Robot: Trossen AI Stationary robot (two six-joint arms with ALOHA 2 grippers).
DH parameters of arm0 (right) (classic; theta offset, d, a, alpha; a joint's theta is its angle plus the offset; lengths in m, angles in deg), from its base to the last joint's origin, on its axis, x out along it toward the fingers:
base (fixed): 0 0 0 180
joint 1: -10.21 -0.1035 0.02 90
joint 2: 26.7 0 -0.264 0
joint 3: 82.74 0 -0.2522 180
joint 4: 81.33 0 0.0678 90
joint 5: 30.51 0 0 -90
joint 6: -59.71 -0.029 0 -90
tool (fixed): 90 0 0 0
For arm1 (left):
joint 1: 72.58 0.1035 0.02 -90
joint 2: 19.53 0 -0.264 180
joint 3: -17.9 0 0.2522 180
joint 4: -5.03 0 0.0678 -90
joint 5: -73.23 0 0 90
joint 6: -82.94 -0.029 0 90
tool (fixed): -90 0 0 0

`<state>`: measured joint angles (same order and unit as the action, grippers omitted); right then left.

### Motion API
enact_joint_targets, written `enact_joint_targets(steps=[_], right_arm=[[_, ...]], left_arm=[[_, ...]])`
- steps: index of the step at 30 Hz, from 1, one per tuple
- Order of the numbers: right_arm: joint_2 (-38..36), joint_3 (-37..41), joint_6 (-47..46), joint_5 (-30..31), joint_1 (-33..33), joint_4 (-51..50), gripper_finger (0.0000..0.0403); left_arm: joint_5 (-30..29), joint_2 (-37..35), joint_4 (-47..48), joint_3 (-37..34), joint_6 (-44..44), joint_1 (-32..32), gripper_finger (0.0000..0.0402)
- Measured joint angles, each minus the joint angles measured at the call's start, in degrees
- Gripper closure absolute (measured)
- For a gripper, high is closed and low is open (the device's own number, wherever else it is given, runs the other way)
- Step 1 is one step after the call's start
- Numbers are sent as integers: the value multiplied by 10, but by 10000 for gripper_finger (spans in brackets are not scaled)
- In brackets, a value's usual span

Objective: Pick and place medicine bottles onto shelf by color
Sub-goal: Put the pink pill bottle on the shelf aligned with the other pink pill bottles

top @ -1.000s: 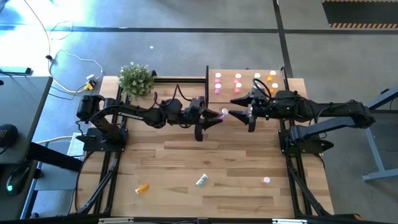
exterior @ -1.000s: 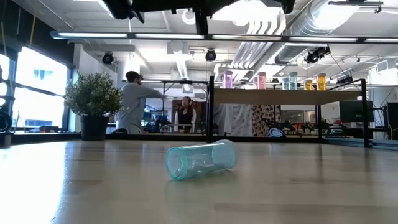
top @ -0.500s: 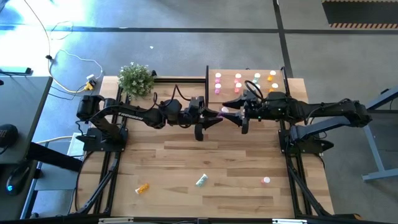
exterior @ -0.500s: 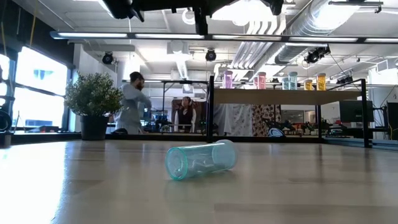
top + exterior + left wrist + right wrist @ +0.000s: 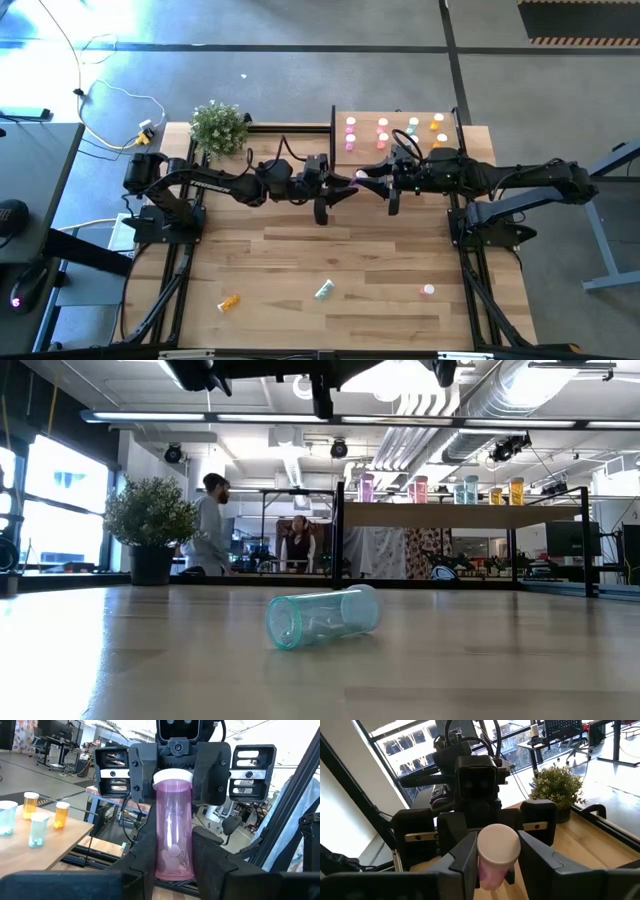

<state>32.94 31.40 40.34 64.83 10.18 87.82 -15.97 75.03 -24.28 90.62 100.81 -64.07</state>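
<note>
- A pink bottle (image 5: 173,825) with a white cap is held between the fingers of the left gripper (image 5: 350,187), which are closed on the bottle's lower part; small pale contents can be seen at its base.
- The capped end of the same bottle is flanked by the fingers of the right gripper (image 5: 372,181), which has been brought face to face with the left one above the middle of the table (image 5: 300,270).
- In the right wrist view the white cap (image 5: 498,843) is seen end-on between that gripper's two fingers, which stand narrow and close against its sides; whether they press on it cannot be told.
- Beyond the right gripper's fingers, the shelf (image 5: 400,140) is seen with bottles standing on it in rows: pink ones nearest its dark edge panel, then pale green, then orange.
- Well apart from both sets of fingers, three bottles are left on the table: an orange bottle (image 5: 229,301), a pale green bottle (image 5: 324,290) lying on its side, and a small pink bottle (image 5: 428,290).
- A potted plant (image 5: 219,127) stands at the table's far edge on the left arm's side.
- In the low view two people (image 5: 212,525) can be made out in the room behind the table.
</note>
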Motion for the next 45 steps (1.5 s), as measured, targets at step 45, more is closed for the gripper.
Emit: enact_joint_targets(steps=[45], right_arm=[[21,-1,157,133,120,-55,295]], left_arm=[[69,-89,249,0,-4,147,160]])
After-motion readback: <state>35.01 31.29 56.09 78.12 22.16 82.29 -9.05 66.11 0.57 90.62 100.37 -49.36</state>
